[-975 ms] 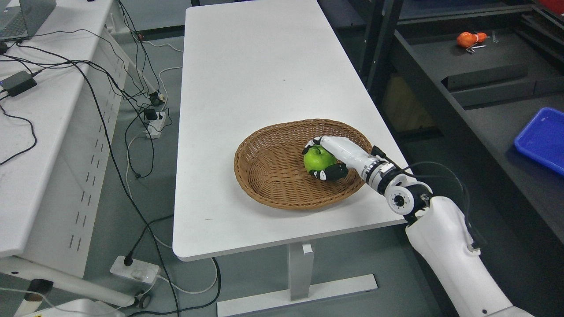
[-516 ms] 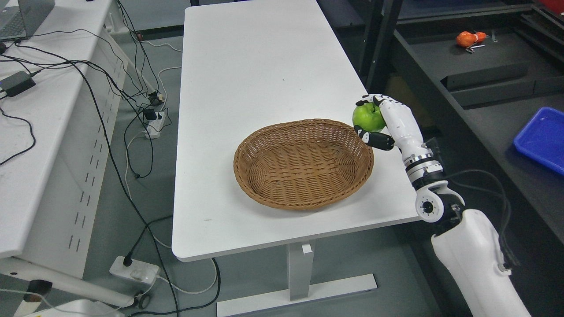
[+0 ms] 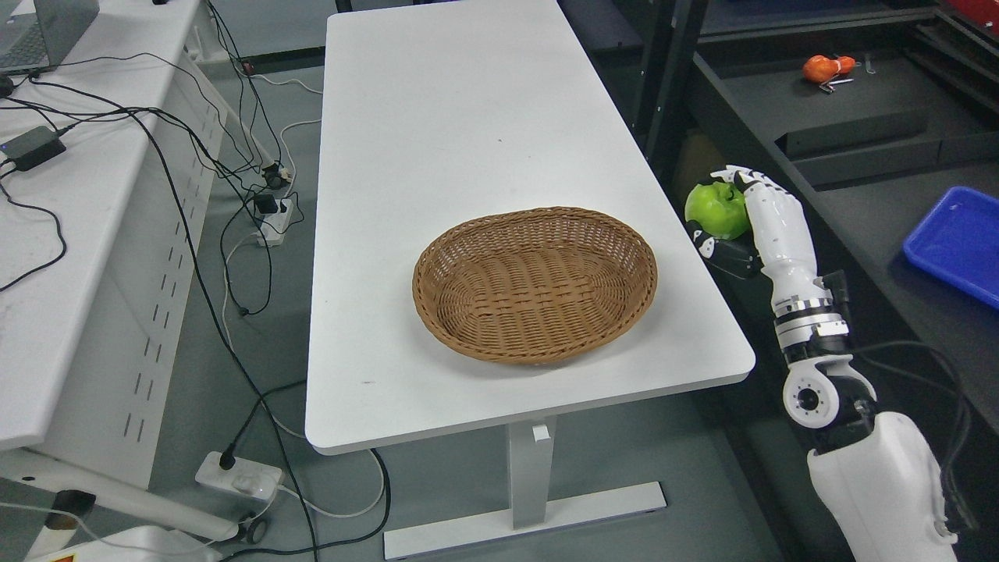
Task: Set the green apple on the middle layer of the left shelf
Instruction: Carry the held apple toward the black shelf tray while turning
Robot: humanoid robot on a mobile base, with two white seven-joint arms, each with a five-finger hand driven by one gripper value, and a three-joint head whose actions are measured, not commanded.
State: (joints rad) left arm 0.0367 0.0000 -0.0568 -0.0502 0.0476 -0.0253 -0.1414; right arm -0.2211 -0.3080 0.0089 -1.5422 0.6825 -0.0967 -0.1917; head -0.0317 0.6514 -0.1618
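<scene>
Right hand (image 3: 761, 222) clamped on green apple (image 3: 718, 209) — held in the air just off the right edge of white table (image 3: 468, 117), beside dark shelving (image 3: 843, 140). Wicker basket (image 3: 535, 285) on table.

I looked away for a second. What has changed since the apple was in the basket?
The right hand, shut on the green apple, lifted it out of the wicker basket and carried it right, past the white table edge. The basket stayed put, now empty; the camera shifted slightly.
</scene>
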